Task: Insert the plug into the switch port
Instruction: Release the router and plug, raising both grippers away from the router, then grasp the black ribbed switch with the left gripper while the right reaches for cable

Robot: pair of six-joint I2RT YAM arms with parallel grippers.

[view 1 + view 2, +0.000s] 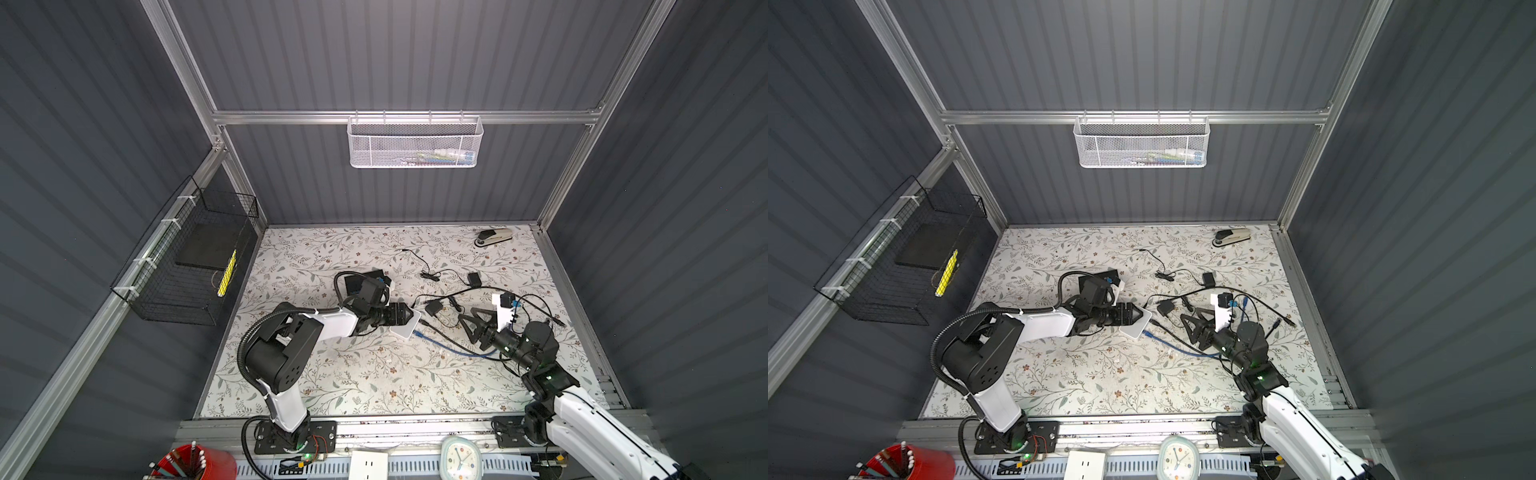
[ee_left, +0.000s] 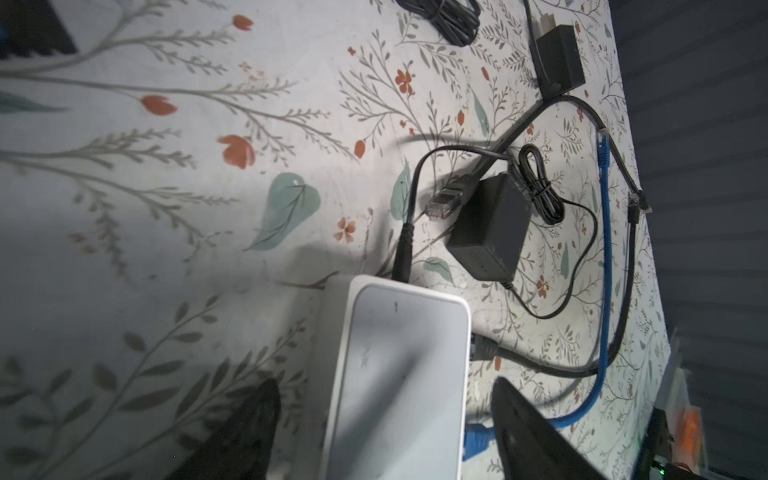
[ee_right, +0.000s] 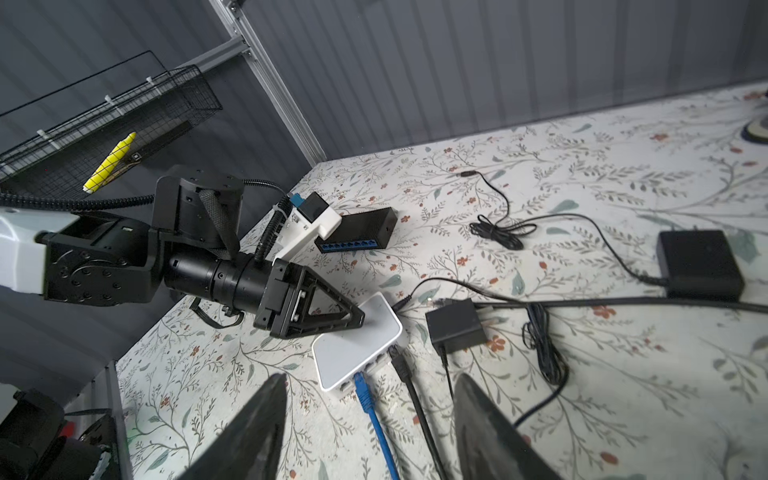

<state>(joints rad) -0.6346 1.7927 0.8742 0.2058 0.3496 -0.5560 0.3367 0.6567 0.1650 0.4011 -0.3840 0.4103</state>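
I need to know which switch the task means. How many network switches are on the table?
2. A white switch with a blue cable plugged in lies centrally. A black switch with blue ports lies farther back, to its left. The left arm may hide more.

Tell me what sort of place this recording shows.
Probably a lab robot cell dressed as a desk: grey walls in an aluminium frame, a floral tabletop, a white mesh basket and a stapler.
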